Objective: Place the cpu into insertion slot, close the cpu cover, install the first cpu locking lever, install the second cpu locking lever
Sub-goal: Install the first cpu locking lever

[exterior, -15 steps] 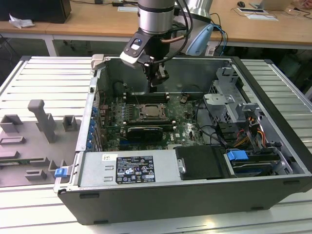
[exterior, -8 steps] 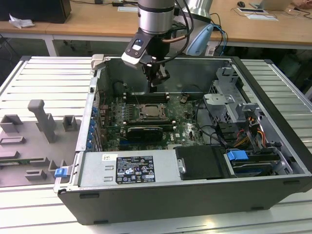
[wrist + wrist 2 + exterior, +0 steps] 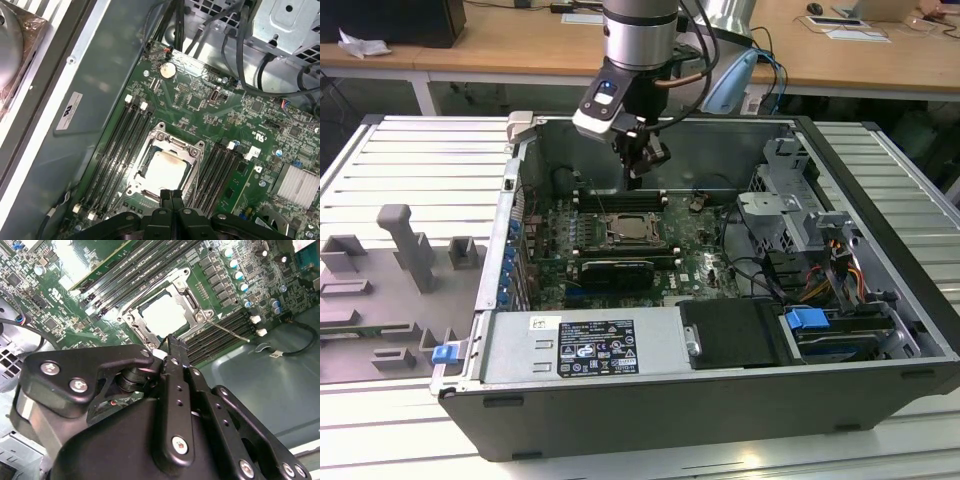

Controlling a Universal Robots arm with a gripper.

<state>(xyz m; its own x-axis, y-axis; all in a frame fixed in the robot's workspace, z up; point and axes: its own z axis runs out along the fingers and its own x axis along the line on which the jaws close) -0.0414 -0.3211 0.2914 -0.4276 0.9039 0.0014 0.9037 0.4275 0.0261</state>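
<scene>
Near the cpu [image 3: 165,170] | my claw [image 3: 171,192] pinched shut, empty | cover [image 3: 176,144] looks down | lever [image 3: 230,332] juts free: I'd press near its tip, steadily.

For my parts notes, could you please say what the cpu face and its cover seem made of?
The cpu face: probably metal, pale matte silver-beige with a dull sheen. The cpu cover: likely thin stamped steel, bright silvery, glinting at its edges.

The cpu [image 3: 164,170] lies in the insertion slot [image 3: 135,187], between 2 banks of memory slots [image 3: 122,145].
</scene>
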